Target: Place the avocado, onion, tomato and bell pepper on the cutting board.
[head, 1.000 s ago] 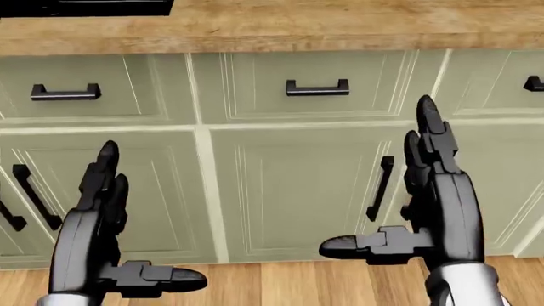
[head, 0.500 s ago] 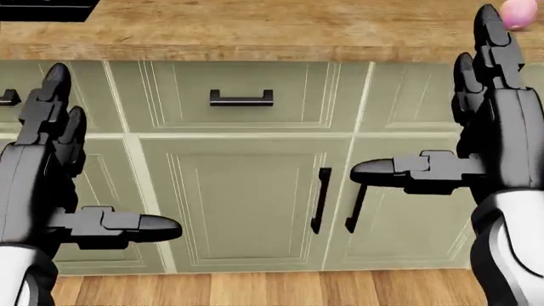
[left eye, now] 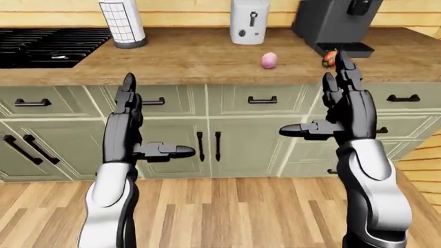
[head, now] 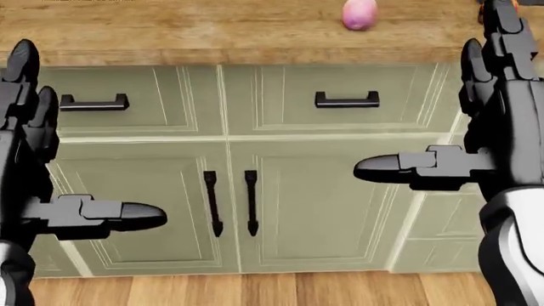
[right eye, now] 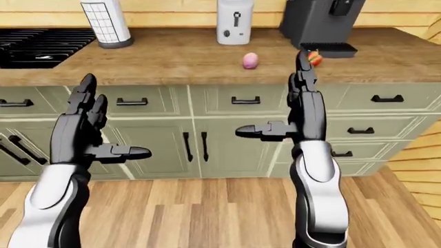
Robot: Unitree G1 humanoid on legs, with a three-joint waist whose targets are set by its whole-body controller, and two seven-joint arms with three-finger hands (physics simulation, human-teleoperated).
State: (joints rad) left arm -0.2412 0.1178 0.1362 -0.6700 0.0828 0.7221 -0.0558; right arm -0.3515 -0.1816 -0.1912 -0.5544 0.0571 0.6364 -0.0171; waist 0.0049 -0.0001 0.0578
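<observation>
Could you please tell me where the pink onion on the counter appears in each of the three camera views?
Left-eye view: the onion lies on the wooden counter, right of centre, below the white toaster.
Right-eye view: the onion sits at centre, just below and right of the toaster.
Head view: the onion is at the top edge, right of centre.
Shared landmark: the counter's edge.

Both arms are up with bent elbows. The left hand (left eye: 131,126) is in the middle left of the left-eye view, the right hand (left eye: 345,111) middle right. Fingers point up, thumbs stick inward, holding nothing.
</observation>
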